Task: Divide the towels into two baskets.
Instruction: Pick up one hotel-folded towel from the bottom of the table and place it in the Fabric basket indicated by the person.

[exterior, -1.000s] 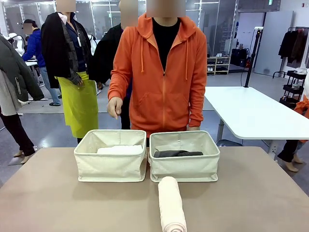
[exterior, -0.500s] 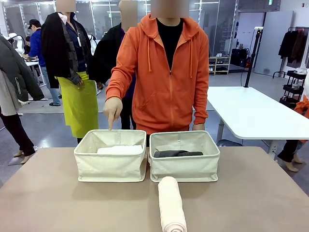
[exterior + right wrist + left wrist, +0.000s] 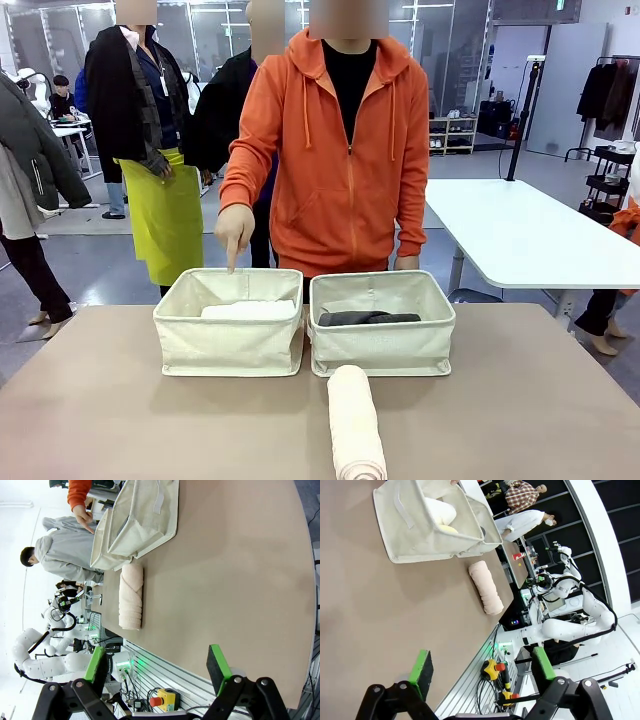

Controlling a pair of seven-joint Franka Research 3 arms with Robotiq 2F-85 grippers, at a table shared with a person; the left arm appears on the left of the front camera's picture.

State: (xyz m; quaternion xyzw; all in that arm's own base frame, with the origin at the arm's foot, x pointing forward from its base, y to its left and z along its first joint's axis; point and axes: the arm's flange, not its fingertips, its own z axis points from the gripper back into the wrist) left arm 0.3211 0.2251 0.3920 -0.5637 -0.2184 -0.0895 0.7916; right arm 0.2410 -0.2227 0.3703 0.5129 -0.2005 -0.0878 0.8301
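Two cream baskets stand side by side on the brown table. The left basket (image 3: 229,335) holds a white towel (image 3: 248,310), and in the left wrist view a pale yellow towel (image 3: 446,529) lies beside it. A dark grey towel (image 3: 367,318) lies in the right basket (image 3: 382,337). The pink-beige towel (image 3: 356,422) lies on the table in front of the right basket, pointing toward me. A person's hand (image 3: 235,231) points down over the left basket's far rim. My left gripper (image 3: 479,666) and right gripper (image 3: 156,663) hang open and empty, away from the towels.
The person in an orange hoodie (image 3: 335,160) stands at the far side of the table (image 3: 90,400). Other people stand behind at the left. A white table (image 3: 520,235) is at the back right.
The person's hand has come down from beside the body to point over the left basket. The towels and baskets have not moved.
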